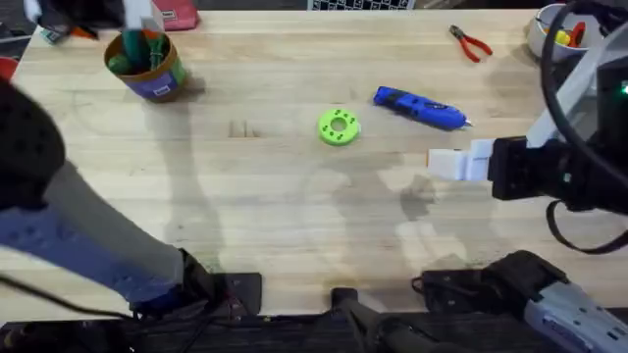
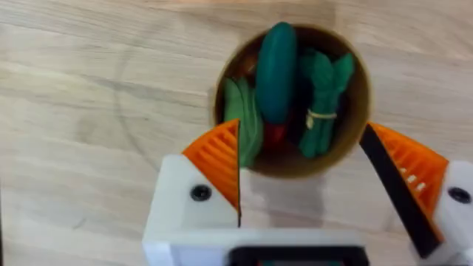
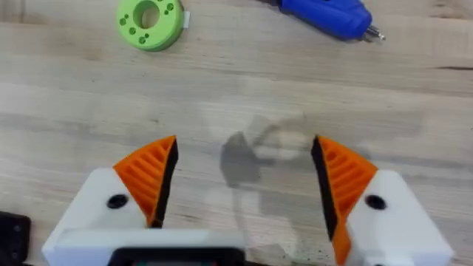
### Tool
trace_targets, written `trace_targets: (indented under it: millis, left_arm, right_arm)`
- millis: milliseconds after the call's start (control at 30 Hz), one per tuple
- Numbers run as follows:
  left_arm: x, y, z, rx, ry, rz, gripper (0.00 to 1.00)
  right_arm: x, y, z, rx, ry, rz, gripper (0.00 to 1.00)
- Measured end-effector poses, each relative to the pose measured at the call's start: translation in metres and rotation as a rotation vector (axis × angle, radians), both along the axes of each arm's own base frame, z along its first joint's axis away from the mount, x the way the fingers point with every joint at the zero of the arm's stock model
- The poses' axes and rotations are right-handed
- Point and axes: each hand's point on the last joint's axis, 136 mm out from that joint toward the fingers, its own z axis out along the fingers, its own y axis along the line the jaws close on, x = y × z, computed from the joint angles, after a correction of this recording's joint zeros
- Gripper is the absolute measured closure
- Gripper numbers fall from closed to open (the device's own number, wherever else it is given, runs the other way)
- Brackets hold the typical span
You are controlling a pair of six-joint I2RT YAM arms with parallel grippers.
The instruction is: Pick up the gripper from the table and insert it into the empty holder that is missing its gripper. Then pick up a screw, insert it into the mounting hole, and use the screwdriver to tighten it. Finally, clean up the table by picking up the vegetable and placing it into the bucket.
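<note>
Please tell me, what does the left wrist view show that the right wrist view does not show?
Left wrist view: the left gripper, open, above the bucket, with the dark green vegetable lying inside among other green toy vegetables.

Right wrist view: the right gripper, open and empty, plus the green disc and blue screwdriver.

Both: the wooden table and white fingers with orange pads.

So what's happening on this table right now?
This looks like the end of the cleanup. The left hand is open above the bucket, and the dark green vegetable lies inside it among other toy greens. The right hand is open too, holding nothing, over bare table near the screwdriver and the green disc. Red pliers lie at the far side.
</note>
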Motion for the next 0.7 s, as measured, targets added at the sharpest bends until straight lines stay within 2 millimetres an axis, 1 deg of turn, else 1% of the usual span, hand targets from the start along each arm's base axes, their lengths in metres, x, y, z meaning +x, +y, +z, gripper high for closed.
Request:
trace_targets:
  millis: [67,167,233,300,367,433,500,533,633,700]
  left_arm:
    - [-0.010,-0.007,0.027,0.010,-0.034,-0.004,0.014]
    - [-0.034,-0.027,0.072,0.026,-0.092,-0.025,0.013]
    - [-0.050,-0.041,0.096,0.036,-0.131,-0.044,0.013]
    - [-0.067,-0.056,0.110,0.041,-0.160,-0.067,0.013]
    - [-0.089,-0.070,0.111,0.035,-0.168,-0.084,0.013]
    - [-0.113,-0.083,0.100,0.020,-0.148,-0.095,0.013]
    - [-0.139,-0.097,0.085,-0.002,-0.123,-0.101,0.013]
    - [-0.147,-0.103,0.080,-0.009,-0.118,-0.107,0.013]
    - [-0.177,-0.129,0.065,-0.040,-0.119,-0.151,0.013]
    - [-0.193,-0.145,0.058,-0.059,-0.129,-0.190,0.013]
  right_arm:
    - [0.000,0.000,0.000,0.000,0.000,0.000,0.008]
    - [0.000,0.000,0.000,0.000,0.000,0.000,0.007]
    - [0.000,0.000,0.000,0.000,0.000,0.000,0.008]
    - [0.000,0.000,0.000,0.000,0.000,0.000,0.009]
    - [0.000,0.000,0.000,0.000,0.000,0.000,0.008]
    - [0.000,0.000,0.000,0.000,0.000,0.000,0.008]
    - [0.000,0.000,0.000,0.000,0.000,0.000,0.008]
    - [0.000,0.000,0.000,0.000,0.000,0.000,0.008]
    - [0.000,0.000,0.000,0.000,0.000,0.000,0.008]
    - [0.000,0.000,0.000,0.000,0.000,0.000,0.007]
